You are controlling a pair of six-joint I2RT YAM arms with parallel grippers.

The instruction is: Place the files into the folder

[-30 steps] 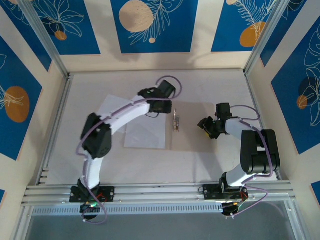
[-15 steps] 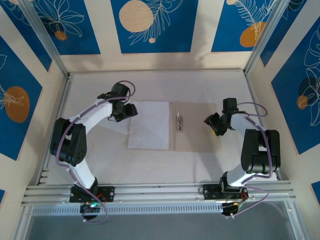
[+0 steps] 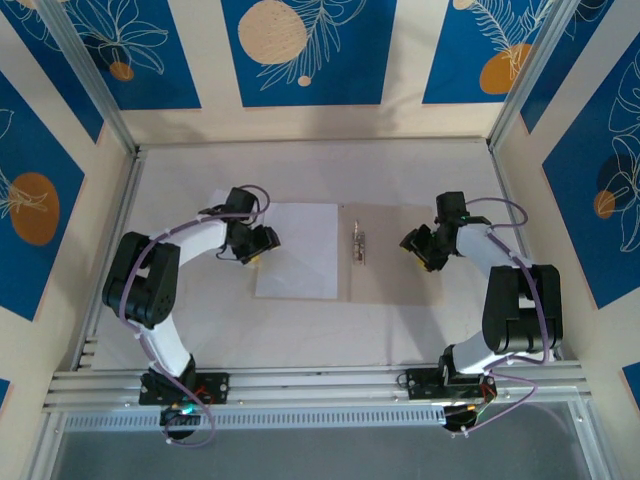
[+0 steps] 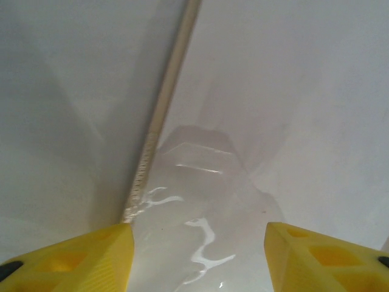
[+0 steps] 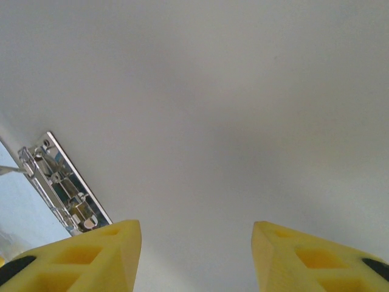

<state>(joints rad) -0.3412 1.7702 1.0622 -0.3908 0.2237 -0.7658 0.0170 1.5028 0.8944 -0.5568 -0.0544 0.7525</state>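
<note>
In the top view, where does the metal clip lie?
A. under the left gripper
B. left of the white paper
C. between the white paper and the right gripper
C: the metal clip sits between the white paper and the right gripper, on the folder.

Arms [image 3: 195, 237] are white with black joints [image 3: 140, 285], lilac cables [image 3: 503, 206], yellow gripper fingers [image 4: 73, 261].

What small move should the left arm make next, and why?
Probably lower the open left gripper onto the loose file beside the flat tan card folder and close, to bring it in: only one file already lies in place, left of its small metal clip.
</note>
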